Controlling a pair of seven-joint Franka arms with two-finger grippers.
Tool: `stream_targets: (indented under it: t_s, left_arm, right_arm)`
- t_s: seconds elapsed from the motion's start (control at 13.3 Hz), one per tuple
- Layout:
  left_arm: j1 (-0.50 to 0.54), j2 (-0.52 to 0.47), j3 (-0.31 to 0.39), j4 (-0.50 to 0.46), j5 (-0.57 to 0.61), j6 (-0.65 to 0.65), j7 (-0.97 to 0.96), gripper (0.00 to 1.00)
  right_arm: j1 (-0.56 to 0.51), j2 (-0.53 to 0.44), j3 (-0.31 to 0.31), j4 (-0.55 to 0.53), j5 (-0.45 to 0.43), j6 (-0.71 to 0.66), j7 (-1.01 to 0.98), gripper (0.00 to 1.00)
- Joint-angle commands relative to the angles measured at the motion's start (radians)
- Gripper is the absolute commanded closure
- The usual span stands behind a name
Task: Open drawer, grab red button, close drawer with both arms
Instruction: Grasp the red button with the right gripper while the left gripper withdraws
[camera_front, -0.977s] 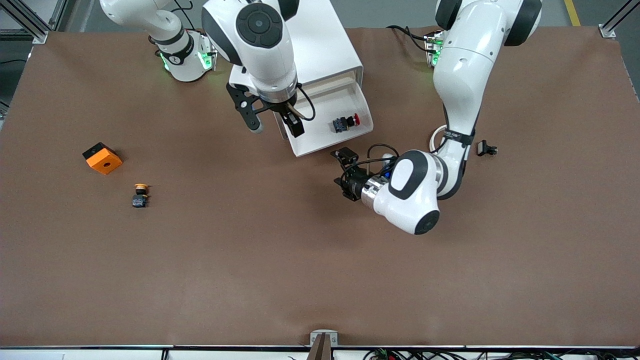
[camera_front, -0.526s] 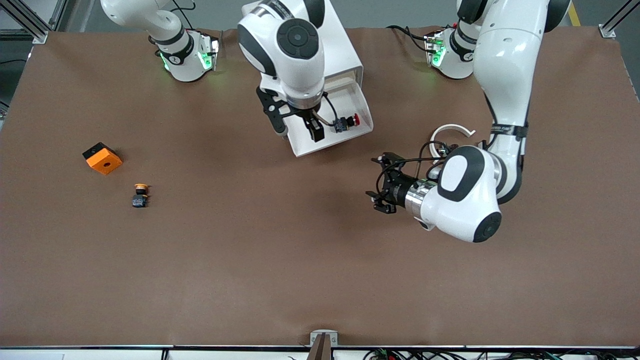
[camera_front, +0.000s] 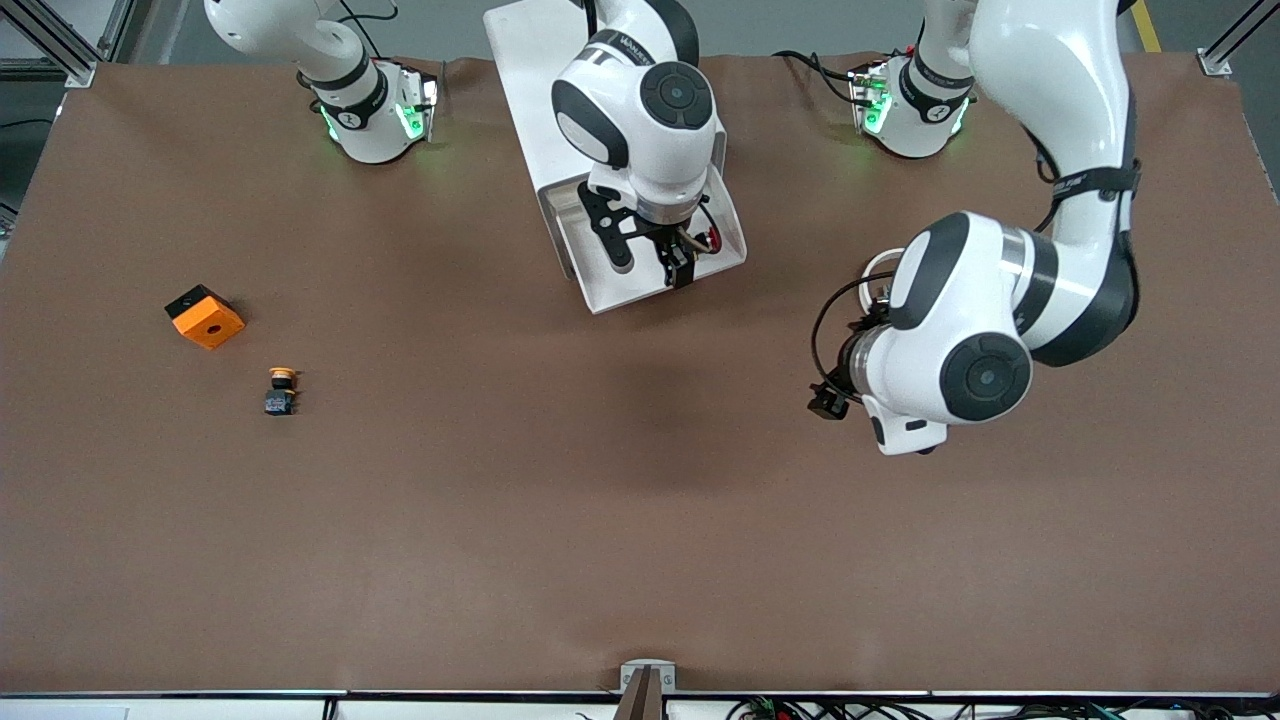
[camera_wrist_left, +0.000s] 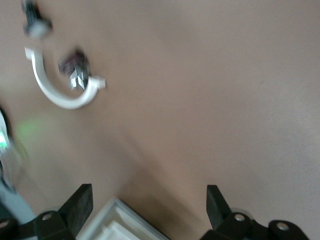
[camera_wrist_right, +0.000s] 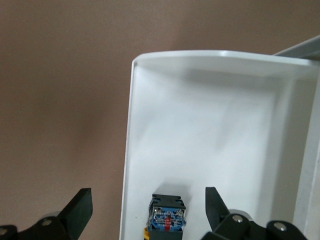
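Observation:
The white drawer (camera_front: 600, 290) stands pulled out of its cabinet (camera_front: 540, 70). The red-capped button (camera_front: 711, 239) lies in it, mostly hidden under my right gripper (camera_front: 650, 260). In the right wrist view the button's black body (camera_wrist_right: 167, 215) lies on the drawer floor (camera_wrist_right: 210, 130) between the open fingers of the right gripper (camera_wrist_right: 147, 197), which touch nothing. My left gripper (camera_front: 828, 400) is over bare table beside the drawer, toward the left arm's end. In the left wrist view the left gripper (camera_wrist_left: 147, 192) is open and empty, with a drawer corner (camera_wrist_left: 120, 225) below it.
An orange square box (camera_front: 205, 316) and a yellow-capped button (camera_front: 282, 390) lie toward the right arm's end. A white open ring (camera_front: 878, 272) lies partly under the left arm. It also shows in the left wrist view (camera_wrist_left: 55, 97), with a small black part (camera_wrist_left: 74, 70) inside it.
My right gripper has moved across the drawer and now hangs over the button. My left arm has swung away from the drawer front toward its own end of the table.

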Motion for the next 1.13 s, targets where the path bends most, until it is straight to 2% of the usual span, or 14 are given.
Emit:
stream_targets:
  t_s: [0.0, 0.38, 0.75, 1.05]
  left_arm:
    - [0.009, -0.083, 0.003, -0.024, 0.091, -0.001, 0.144, 0.00]
    - [0.039, -0.200, 0.008, -0.047, 0.224, -0.023, 0.476, 0.00]
    - [0.123, -0.316, 0.005, -0.070, 0.229, -0.067, 0.756, 0.00]
    - [0.141, -0.422, 0.005, -0.133, 0.229, -0.067, 0.840, 0.00]
  right_arm:
    - [0.014, 0.035, -0.009, 0.032, 0.000, -0.006, 0.029, 0.00]
    - [0.017, 0.072, -0.008, 0.032, 0.018, 0.037, 0.028, 0.00]
    - [0.019, 0.078, -0.002, 0.034, 0.037, 0.048, 0.025, 0.00]
    - [0.020, 0.080, 0.009, 0.034, 0.055, 0.052, 0.020, 0.09]
